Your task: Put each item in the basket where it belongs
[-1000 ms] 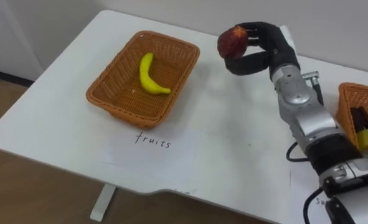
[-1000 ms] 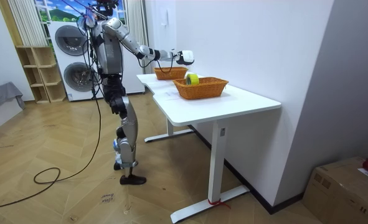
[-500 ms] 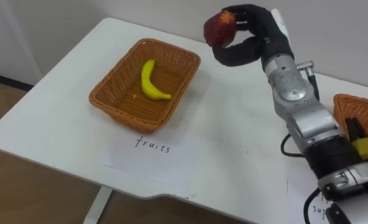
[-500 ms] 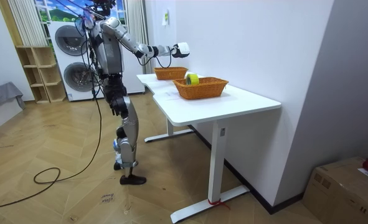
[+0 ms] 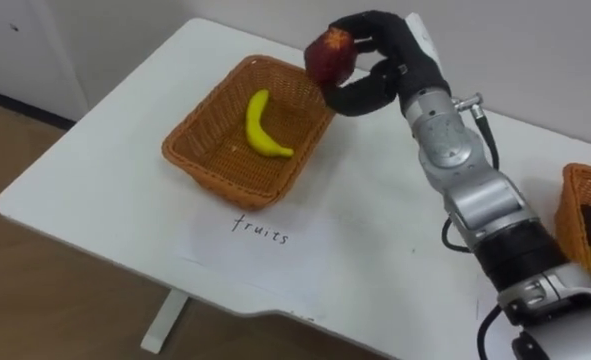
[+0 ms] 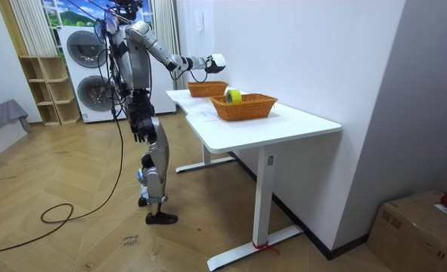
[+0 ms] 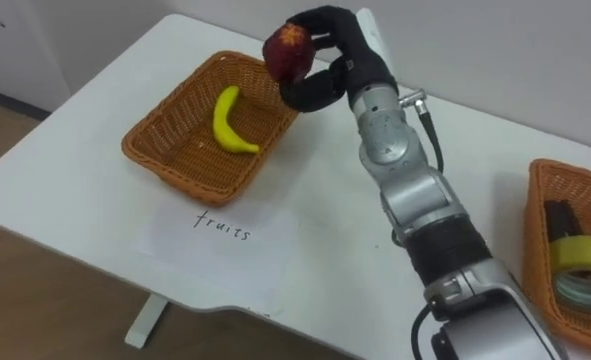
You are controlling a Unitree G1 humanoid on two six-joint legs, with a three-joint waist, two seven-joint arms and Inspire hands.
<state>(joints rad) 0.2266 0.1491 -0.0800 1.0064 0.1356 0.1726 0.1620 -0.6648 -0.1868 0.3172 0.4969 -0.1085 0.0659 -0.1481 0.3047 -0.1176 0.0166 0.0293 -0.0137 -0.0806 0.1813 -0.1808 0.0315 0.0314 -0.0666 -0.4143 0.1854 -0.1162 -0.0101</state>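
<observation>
Gripping a red fruit (image 5: 327, 57) in curled fingers (image 5: 375, 20), the right hand (image 5: 403, 60) hovers upper centre — over the far rim of the basket (image 5: 220, 183), banana (image 5: 265, 125) inside.

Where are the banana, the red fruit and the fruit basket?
banana (image 5: 256, 127): left eye view, middle of its curve.
red fruit (image 5: 326, 56): left eye view, its visible front.
fruit basket (image 5: 218, 179): left eye view, near wall.
</observation>
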